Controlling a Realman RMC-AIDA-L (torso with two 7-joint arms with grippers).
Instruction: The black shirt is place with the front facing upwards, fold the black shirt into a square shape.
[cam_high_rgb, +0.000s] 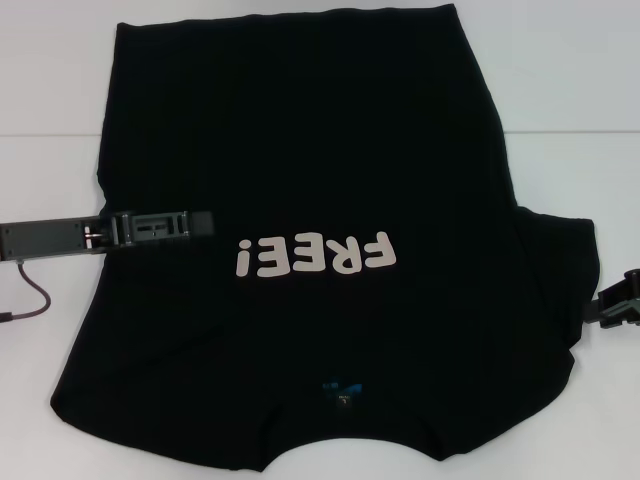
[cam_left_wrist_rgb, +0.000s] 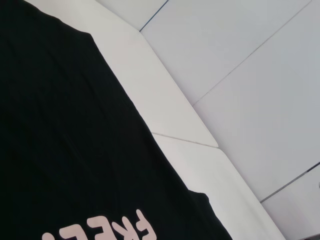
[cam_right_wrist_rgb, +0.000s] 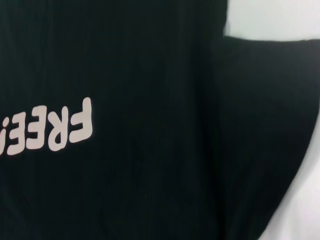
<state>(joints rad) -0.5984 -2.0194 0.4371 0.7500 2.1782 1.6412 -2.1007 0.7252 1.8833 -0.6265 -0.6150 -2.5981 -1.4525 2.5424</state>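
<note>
The black shirt (cam_high_rgb: 300, 150) lies spread front up on the white table (cam_high_rgb: 580, 180), its collar toward me. Its pale "FREE!" lettering (cam_high_rgb: 315, 257) reads upside down, and a small blue neck label (cam_high_rgb: 342, 392) shows near the collar. My left gripper (cam_high_rgb: 205, 223) reaches in from the left and hangs well above the shirt's left side, level with the lettering. My right gripper (cam_high_rgb: 605, 308) sits at the right edge, just off the shirt's right sleeve (cam_high_rgb: 560, 260). The wrist views show the shirt (cam_left_wrist_rgb: 75, 150) (cam_right_wrist_rgb: 150, 75) and the lettering (cam_left_wrist_rgb: 115, 231) (cam_right_wrist_rgb: 50, 130), with neither arm's own fingers.
White table surface surrounds the shirt on the left, right and far sides. A thin dark cable (cam_high_rgb: 30, 295) hangs from the left arm over the table at the left edge. A seam in the tabletop (cam_left_wrist_rgb: 185, 140) runs beneath the shirt.
</note>
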